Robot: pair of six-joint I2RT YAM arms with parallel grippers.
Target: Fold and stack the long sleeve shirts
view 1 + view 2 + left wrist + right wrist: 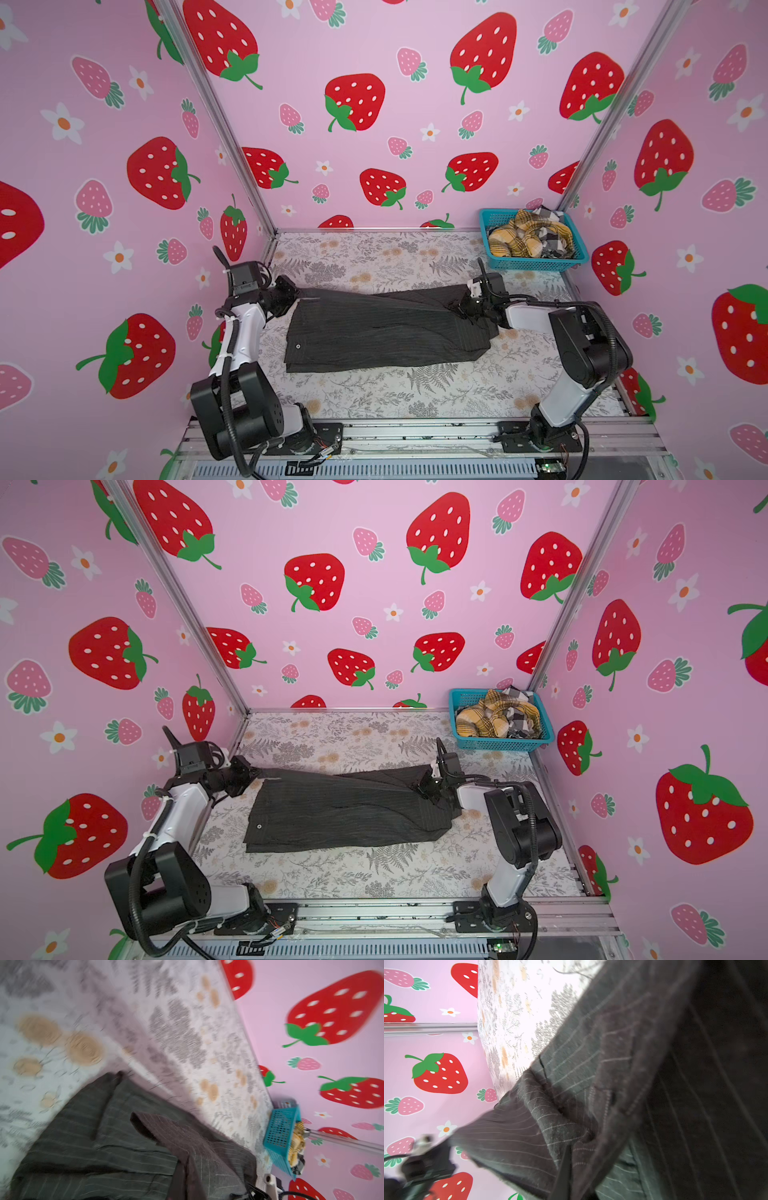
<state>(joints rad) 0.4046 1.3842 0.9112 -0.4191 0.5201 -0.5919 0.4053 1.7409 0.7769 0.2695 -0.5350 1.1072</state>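
Charcoal pinstripe shirt [374,332]: lying mid-worktop [374,257], partly folded into a band, long axis running left-right, collar end not discernible. Being pinched along far edge by left gripper [298,297] and right gripper [461,309], both closed on cloth. Mustard plaid shirt [521,241] and check shirt [553,243] waiting bunched in basket [536,264]; nothing stacked yet.

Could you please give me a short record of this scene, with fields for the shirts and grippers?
Table: bears charcoal shirt, partly folded, one button showing
Left gripper: shut on the shirt's far left corner
Right gripper: shut on its far right edge
Basket: teal, far right corner, holds yellow plaid shirt and black-and-white check shirt, unfolded
Stack: none yet
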